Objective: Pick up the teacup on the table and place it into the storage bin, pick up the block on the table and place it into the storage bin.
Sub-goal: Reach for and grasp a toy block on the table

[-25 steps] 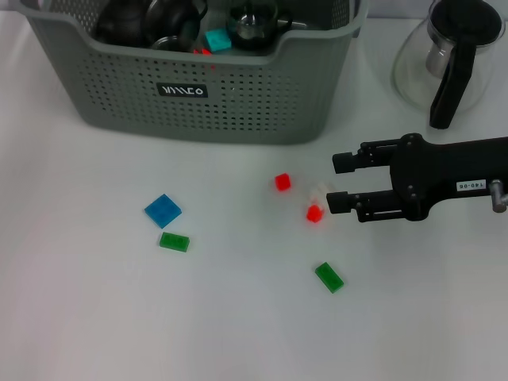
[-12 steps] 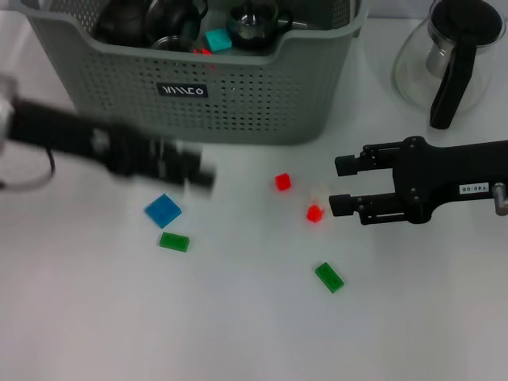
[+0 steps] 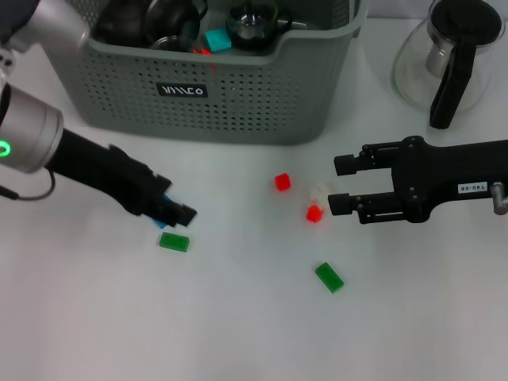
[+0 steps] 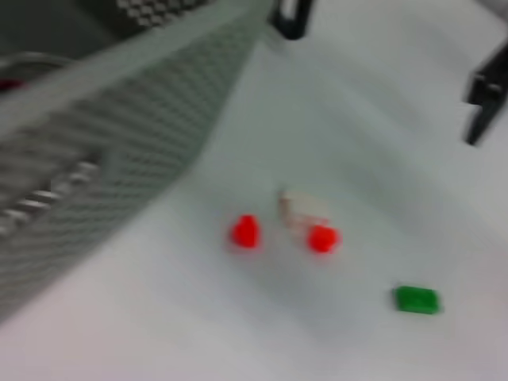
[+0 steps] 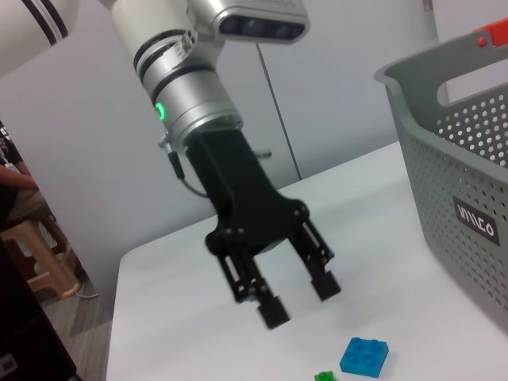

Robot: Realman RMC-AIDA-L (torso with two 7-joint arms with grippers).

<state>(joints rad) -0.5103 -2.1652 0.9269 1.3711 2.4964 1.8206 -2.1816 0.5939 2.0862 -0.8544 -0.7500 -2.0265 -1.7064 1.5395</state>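
The grey-green storage bin (image 3: 238,99) stands at the back of the table, with dark glassware and a teal block (image 3: 217,40) inside. No teacup shows on the table. My left gripper (image 3: 176,209) hovers open just above the blue block (image 5: 365,355); in the right wrist view the left gripper (image 5: 299,298) has its fingers spread and apart from that block. In the head view the blue block (image 3: 159,220) is mostly hidden under it. My right gripper (image 3: 340,184) stands open beside a red block (image 3: 314,213) and a pale block (image 3: 321,191).
Another red block (image 3: 282,182) lies nearer the bin. Two green blocks (image 3: 174,241) (image 3: 329,277) lie toward the front. A glass teapot (image 3: 448,59) with a black handle stands at the back right. The left wrist view shows the bin wall (image 4: 103,159) close by.
My left arm has swung in from the left and its gripper now sits over the blue block. The right gripper has stayed almost still, and no block has moved.
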